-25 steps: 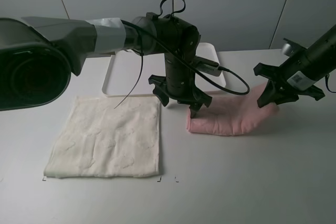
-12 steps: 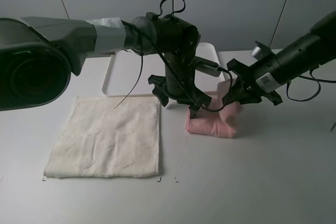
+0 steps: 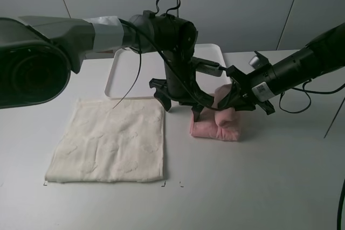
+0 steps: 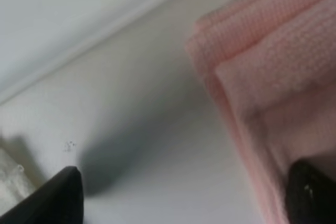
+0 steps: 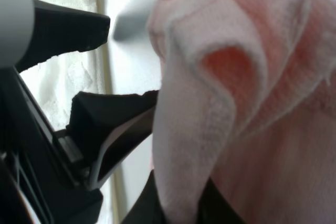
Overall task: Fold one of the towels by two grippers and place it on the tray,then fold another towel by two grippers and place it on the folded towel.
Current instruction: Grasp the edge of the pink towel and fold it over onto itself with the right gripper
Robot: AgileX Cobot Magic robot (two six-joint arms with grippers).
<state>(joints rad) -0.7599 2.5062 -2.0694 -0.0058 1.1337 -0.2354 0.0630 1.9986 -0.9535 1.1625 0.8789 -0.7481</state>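
Right gripper (image 3: 230, 100) is clamped shut on a raised flap of the pink towel (image 3: 214, 129), which sits bunched on the table (image 3: 269, 187) just in front of the tray (image 3: 110, 85), not on it. Left gripper (image 3: 180, 106) stands wide open, one finger at the towel's other end. Soft, light, floppy terry by the look of it: it'll likely sag and unroll, so pinch all layers at both ends.

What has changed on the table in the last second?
The right gripper, shut on one end of the pink towel, carried that end left over the rest, doubling it. The left gripper stayed open at its other end; the cream-white towel and tray did not move.
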